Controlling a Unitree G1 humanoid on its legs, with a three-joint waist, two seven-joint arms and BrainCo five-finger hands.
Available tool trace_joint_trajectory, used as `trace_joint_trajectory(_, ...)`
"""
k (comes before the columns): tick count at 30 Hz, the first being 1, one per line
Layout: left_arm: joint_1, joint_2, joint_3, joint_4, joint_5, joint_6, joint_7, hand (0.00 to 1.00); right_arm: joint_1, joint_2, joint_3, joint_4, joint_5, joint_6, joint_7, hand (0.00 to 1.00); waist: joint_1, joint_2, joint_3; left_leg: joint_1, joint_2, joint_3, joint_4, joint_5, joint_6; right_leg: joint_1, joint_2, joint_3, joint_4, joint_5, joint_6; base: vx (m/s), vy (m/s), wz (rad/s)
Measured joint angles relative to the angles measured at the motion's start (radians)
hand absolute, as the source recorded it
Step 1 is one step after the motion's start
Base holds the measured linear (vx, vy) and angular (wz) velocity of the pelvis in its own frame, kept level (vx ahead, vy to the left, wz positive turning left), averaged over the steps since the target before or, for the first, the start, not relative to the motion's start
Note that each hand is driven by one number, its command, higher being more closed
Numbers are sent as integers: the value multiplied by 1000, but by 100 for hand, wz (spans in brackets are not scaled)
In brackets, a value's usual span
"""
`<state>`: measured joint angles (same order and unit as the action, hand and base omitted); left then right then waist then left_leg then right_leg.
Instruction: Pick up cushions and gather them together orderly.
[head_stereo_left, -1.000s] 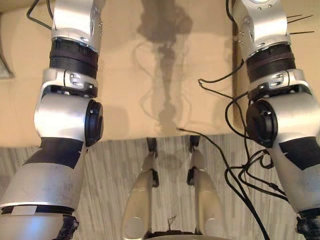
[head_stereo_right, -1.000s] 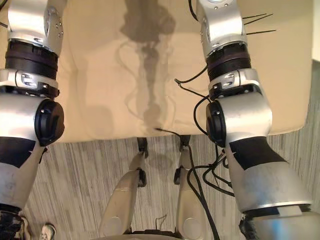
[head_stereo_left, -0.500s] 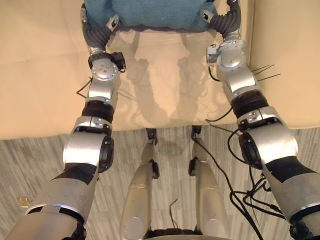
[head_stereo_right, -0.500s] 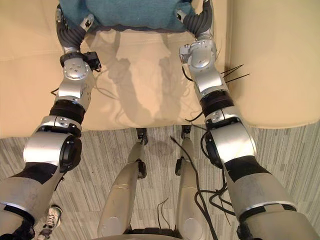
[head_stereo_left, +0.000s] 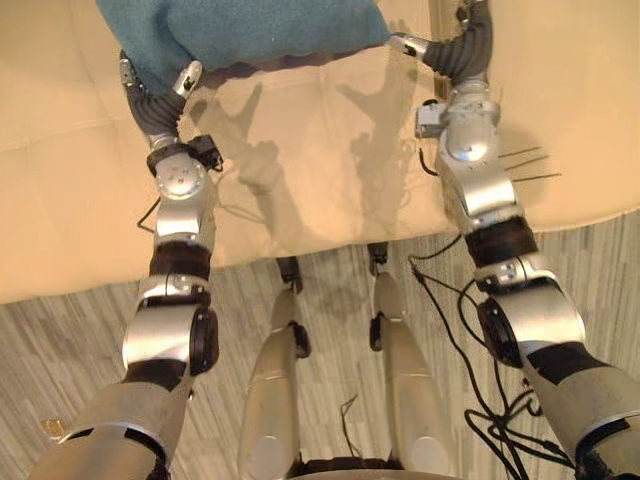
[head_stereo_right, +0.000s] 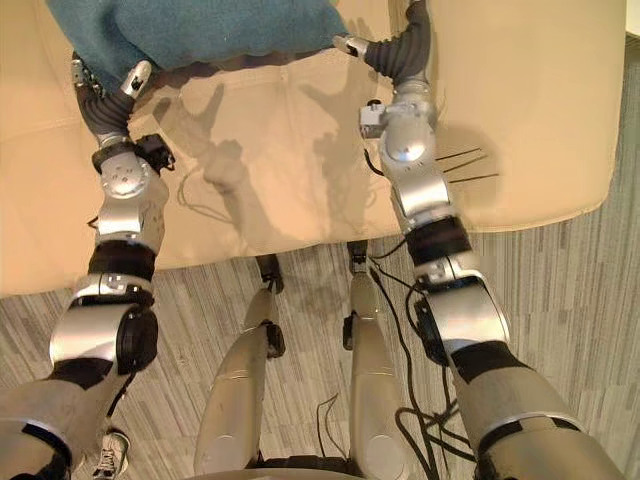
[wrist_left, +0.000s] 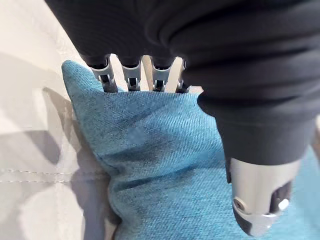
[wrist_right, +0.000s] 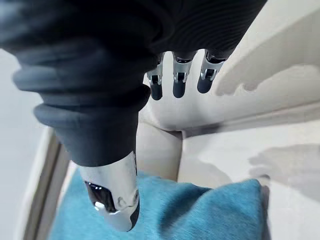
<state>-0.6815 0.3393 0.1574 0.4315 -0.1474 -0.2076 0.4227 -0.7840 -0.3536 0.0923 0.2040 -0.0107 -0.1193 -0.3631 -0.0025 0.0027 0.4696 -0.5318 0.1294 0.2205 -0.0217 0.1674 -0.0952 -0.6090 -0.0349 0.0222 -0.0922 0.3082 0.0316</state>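
Left eye view: a teal cushion (head_stereo_left: 240, 30) lies between the robot's two outstretched hands. It rests on the beige sofa seat (head_stereo_left: 320, 170) beneath them, where its shadow falls. One corner of the cushion lies across the left hand (wrist_left: 257, 195), and the cloth covers so much that I cannot tell whether that hand is clamped on it. The right hand (wrist_right: 112, 192) meets the opposite corner with its thumb side. Its fingers (wrist_right: 179, 82) reach straight past the cushion, released and holding nothing. The right hand has let the cushion go; whether the left has too, I cannot tell. Half a second earlier it hung level between the hands; now it slants, with the end at the left hand nearer the robot. The whole view has turned as well, so part of that is the camera's move.
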Motion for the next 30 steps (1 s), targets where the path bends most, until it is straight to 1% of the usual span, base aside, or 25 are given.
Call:
trace_joint_trajectory(1, 71, 1, 1, -58, 0, -11, -10, 0, 85, -12, -1, -59, -1, -16, 17, 0, 7, 0, -2, 20, 3, 0, 18, -15, 0, 28, 1, 0, 1, -8, -8, 0, 0, 0)
trace_joint_trajectory(2, 169, 0, 3, -126, 0, -29, -14, 0, 207, -22, -3, -123, -5, -33, 44, 0, 17, -1, -23, 33, 7, 1, 46, -39, -1, 52, 2, 0, 2, -18, -12, 6, -10, -6)
trace_joint_trajectory(3, 273, -2, 3, -170, 1, -41, -28, 0, 325, -21, 6, -161, -19, -37, 77, 0, 19, 0, -59, 42, 9, 2, 63, -57, 0, 69, 3, 0, 2, -36, -10, 23, -12, -7)
trace_joint_trajectory(4, 322, -5, 1, -184, 2, -42, -37, 0, 383, -18, 7, -168, -30, -40, 97, 0, 20, 0, -78, 48, 10, 2, 65, -64, 2, 76, 3, 0, 2, -42, -10, 33, -13, -2)
trace_joint_trajectory(6, 487, -37, -2, -234, 2, -42, -65, 0, 580, -8, 3, -185, -39, -46, 150, 0, 20, 0, -115, 99, 11, 2, 63, -77, 2, 125, 5, -7, 7, -65, -8, 44, -9, 0)
trace_joint_trajectory(7, 572, -64, -12, -242, 2, -42, -95, 0, 691, -5, 1, -185, -39, -51, 187, 0, 21, 2, -141, 129, 10, 2, 64, -90, -2, 152, 5, -8, 11, -77, -7, 38, 0, -2)
trace_joint_trajectory(8, 610, -74, -23, -242, 2, -42, -105, 0, 742, -3, 1, -184, -39, -51, 201, 0, 21, 1, -153, 144, 9, 2, 65, -93, 0, 167, 5, -9, 12, -84, -6, 78, 8, -4)
trace_joint_trajectory(10, 744, -108, -74, -218, 6, -41, -164, 0, 909, 31, -17, -142, -40, -66, 264, 0, 18, 0, -203, 202, 6, 4, 71, -116, 1, 223, 5, -8, 23, -108, -4, 90, 14, -5)
trace_joint_trajectory(11, 764, -114, -87, -195, 11, -41, -180, 0, 935, 44, -24, -114, -40, -70, 277, 0, 17, 0, -219, 216, 6, 3, 73, -121, 2, 236, 5, -9, 23, -112, -2, 97, 11, -2)
trace_joint_trajectory(13, 796, -145, -114, -36, 50, -37, -237, 0, 981, 95, -53, 84, -42, -72, 312, 0, 11, 0, -274, 273, 1, 2, 72, -133, 2, 292, 2, -9, 25, -128, 6, 89, 8, -2)
trace_joint_trajectory(14, 796, -152, -115, 6, 57, -36, -249, 0, 982, 104, -60, 136, -43, -71, 320, 0, 10, 0, -282, 287, 0, 1, 72, -140, 3, 304, 1, -9, 25, -131, 7, 47, 11, -3)
trace_joint_trajectory(16, 798, -178, -110, 193, 87, -29, -289, 0, 975, 132, -89, 331, -77, -70, 341, 0, -4, 1, -308, 337, -9, 0, 68, -158, 8, 353, -3, -8, 22, -143, 8, 0, 0, 0)
trace_joint_trajectory(17, 801, -182, -107, 228, 95, -22, -295, 0, 975, 135, -93, 361, -85, -69, 341, 0, -10, 1, -313, 344, -11, 0, 66, -158, 9, 360, -3, -8, 21, -145, 8, 0, 0, 0)
trace_joint_trajectory(18, 802, -183, -102, 308, 105, -8, -313, 0, 975, 142, -103, 419, -117, -69, 342, 0, -15, 0, -321, 369, -16, 0, 58, -159, 10, 379, -6, -5, 21, -149, 13, 11, 11, -5)
trace_joint_trajectory(19, 804, -185, -95, 349, 119, 2, -318, 0, 976, 149, -119, 451, -129, -68, 342, 0, -16, -1, -327, 385, -19, 2, 53, -163, 10, 391, -7, -1, 21, -151, 15, 14, 25, -11)
trace_joint_trajectory(20, 812, -191, -72, 392, 128, 9, -328, 0, 974, 154, -141, 492, -149, -66, 340, 0, -23, -2, -329, 414, -22, 4, 51, -169, 10, 416, -9, 6, 20, -154, 17, 15, 40, -13)
trace_joint_trajectory(22, 839, -198, -40, 441, 143, 19, -336, 0, 975, 153, -187, 564, -159, -65, 339, 0, -37, 1, -354, 453, -27, 7, 43, -178, 8, 449, -14, 8, 19, -161, 21, 22, 51, -8)
trace_joint_trajectory(24, 857, -193, -25, 468, 154, 30, -337, 0, 981, 149, -231, 622, -165, -48, 332, 0, -38, 0, -380, 496, -32, 17, 27, -181, 7, 479, -17, 15, 18, -168, 26, 41, 40, -9)
trace_joint_trajectory(26, 859, -191, -23, 485, 162, 30, -341, 0, 986, 149, -247, 650, -180, -42, 322, 0, -38, -1, -392, 515, -34, 23, 21, -184, 7, 488, -18, 19, 19, -172, 28, 4, 30, -10)
trace_joint_trajectory(27, 858, -189, -23, 495, 165, 30, -352, 0, 987, 150, -250, 657, -189, -30, 322, 0, -38, -3, -401, 518, -35, 30, 21, -185, 7, 486, -18, 27, 19, -172, 28, -3, 25, -15)
trace_joint_trajectory(29, 852, -188, -18, 507, 172, 30, -357, 0, 983, 150, -251, 665, -188, -29, 322, 0, -39, -6, -399, 520, -36, 46, 21, -186, 7, 476, -17, 42, 20, -172, 28, 2, 13, -31)
trace_joint_trajectory(30, 843, -184, -17, 507, 179, 30, -356, 0, 972, 152, -250, 678, -188, -25, 322, 0, -36, -12, -395, 513, -34, 66, 25, -187, 8, 458, -15, 58, 28, -171, 28, -15, 7, -42)
